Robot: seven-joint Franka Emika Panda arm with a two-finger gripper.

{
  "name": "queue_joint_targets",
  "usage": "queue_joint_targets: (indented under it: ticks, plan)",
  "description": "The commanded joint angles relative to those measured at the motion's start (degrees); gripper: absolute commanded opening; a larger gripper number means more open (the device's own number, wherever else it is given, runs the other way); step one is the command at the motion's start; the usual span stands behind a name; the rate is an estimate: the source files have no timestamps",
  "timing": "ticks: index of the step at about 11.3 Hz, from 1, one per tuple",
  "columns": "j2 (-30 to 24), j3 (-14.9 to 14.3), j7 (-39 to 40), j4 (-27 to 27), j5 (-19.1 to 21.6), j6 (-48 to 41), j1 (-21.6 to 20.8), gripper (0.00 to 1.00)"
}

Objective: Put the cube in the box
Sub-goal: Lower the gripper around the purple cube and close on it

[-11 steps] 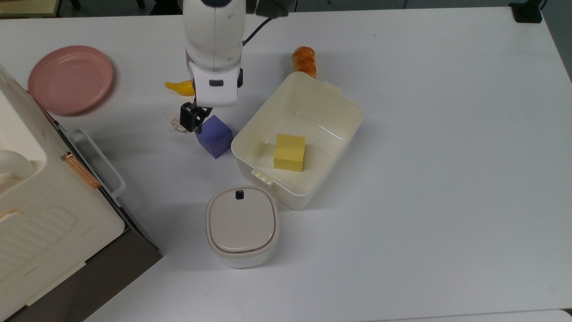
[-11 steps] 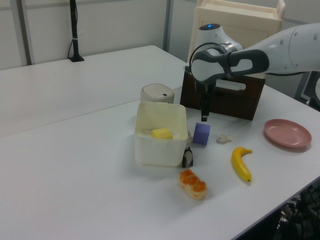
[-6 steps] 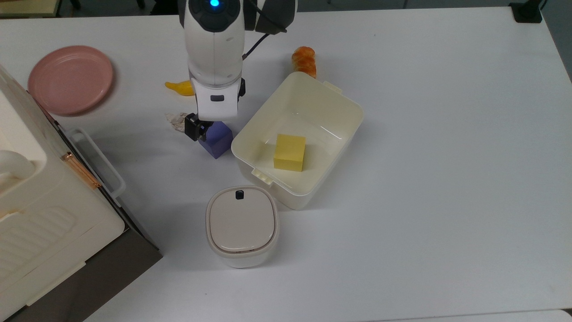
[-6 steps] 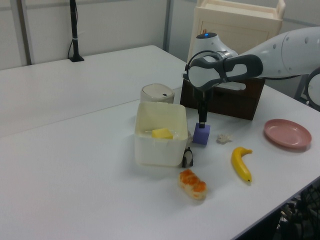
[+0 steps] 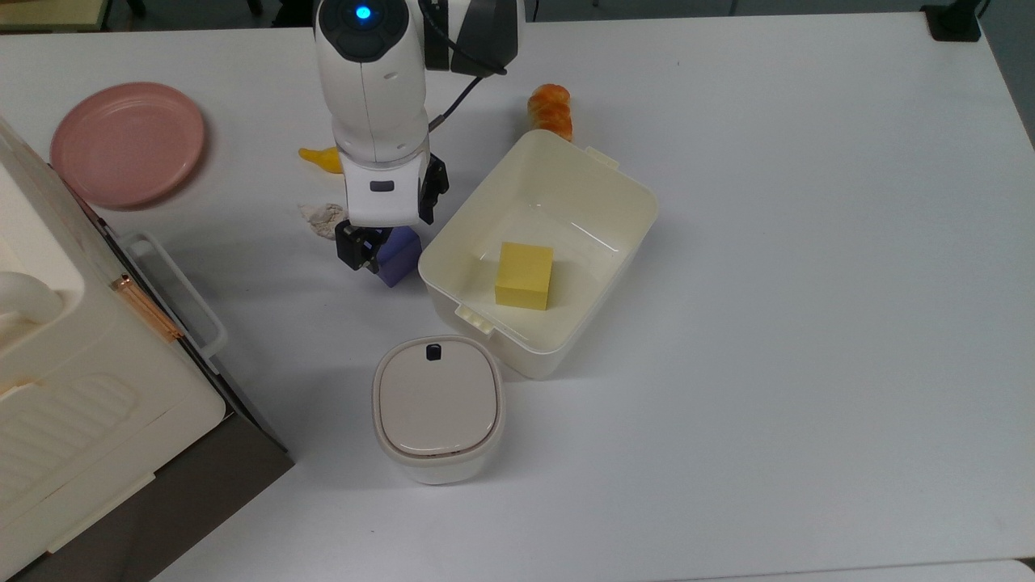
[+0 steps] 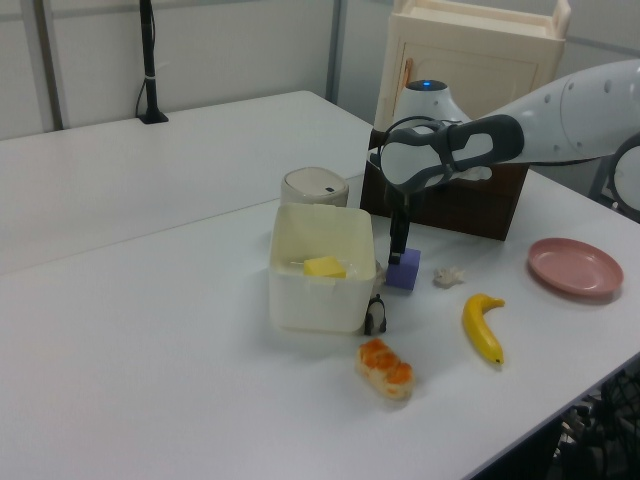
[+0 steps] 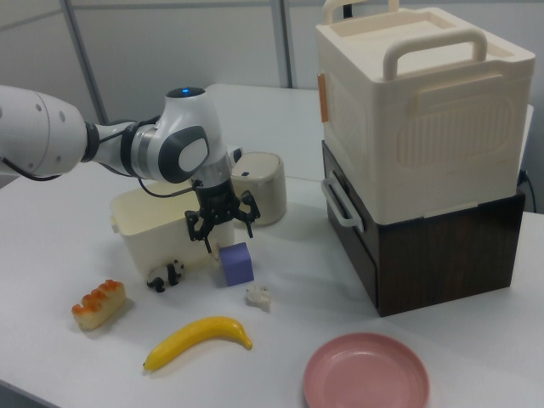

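Note:
The blue-purple cube (image 5: 400,252) sits on the white table just off the top view's left side of the cream-white box (image 5: 631,198), apart from its wall. A yellow cube (image 5: 524,275) lies inside the box. My gripper (image 5: 370,247) is open and low over the blue-purple cube, with one dark finger (image 5: 354,245) at the cube's left in the top view. The hand hides part of the cube there. In the right view the gripper (image 7: 225,235) spreads just above the cube (image 7: 235,263). In the left view the cube (image 6: 404,271) stands beside the box (image 6: 318,296).
A lidded square container (image 5: 437,408) stands near the box. The big cream appliance (image 5: 73,388) fills the top view's lower left. Around the arm lie a pink plate (image 5: 128,144), a banana (image 5: 323,159), a pastry (image 5: 551,109), a white scrap (image 5: 322,215) and a panda figure (image 6: 375,315).
My gripper has come down from above and behind the cube to just above it, and the wrist has turned slightly. The cube and box have not moved.

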State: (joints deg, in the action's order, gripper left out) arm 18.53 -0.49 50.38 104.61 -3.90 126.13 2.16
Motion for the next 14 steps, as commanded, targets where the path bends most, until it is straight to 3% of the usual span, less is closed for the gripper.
queue_joint_targets:
  ticks: [1,5,6,7,8,14]
  plan:
    - [-0.3,-0.5,2.1,1.7,-0.9,1.8,0.4,1.00]
    - [2.0,-0.5,1.7,1.7,-2.7,5.2,0.4,1.00]
    - [2.1,-0.5,1.7,1.7,-2.8,5.3,0.4,0.96]
    - [2.1,-0.5,1.0,1.7,-2.9,5.3,0.4,0.42]
    - [2.0,-0.5,-0.1,1.6,-2.9,5.4,0.4,0.25]
    - [1.4,-0.5,-0.6,1.1,-3.0,5.4,0.4,0.25]
